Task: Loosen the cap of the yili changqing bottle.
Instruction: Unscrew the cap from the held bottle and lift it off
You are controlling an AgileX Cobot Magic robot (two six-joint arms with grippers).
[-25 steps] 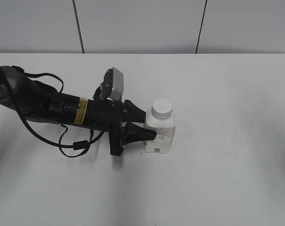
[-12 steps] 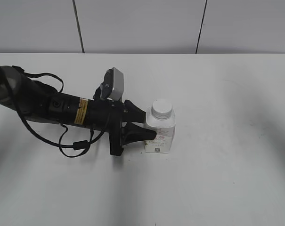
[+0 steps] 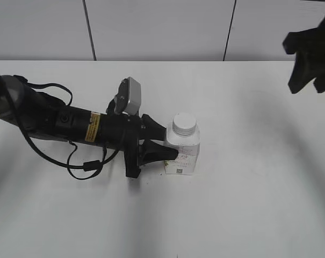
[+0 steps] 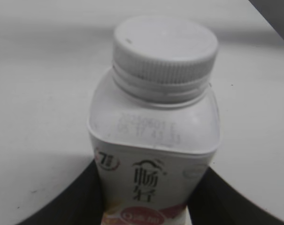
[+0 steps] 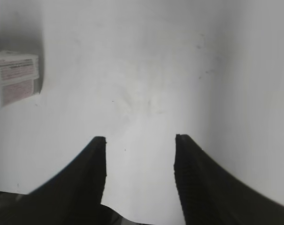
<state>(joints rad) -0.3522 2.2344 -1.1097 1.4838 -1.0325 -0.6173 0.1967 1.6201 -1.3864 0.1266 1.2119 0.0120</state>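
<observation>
We see a white tabletop (image 3: 248,204), our left gripper (image 3: 165,142) lying low at left, fingers (image 3: 157,153) clamped on the upright yili changqing bottle (image 3: 182,148) near centre, right gripper (image 3: 310,54) high at far right, fingers (image 5: 92,173) spread and holding nothing, the cap (image 3: 184,124) seated on the neck.

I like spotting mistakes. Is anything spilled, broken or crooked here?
Nothing stands out. The bottle stands upright on the table with its cap on, held by the left hand. No spill shows. The right hand hangs open, far off.
</observation>
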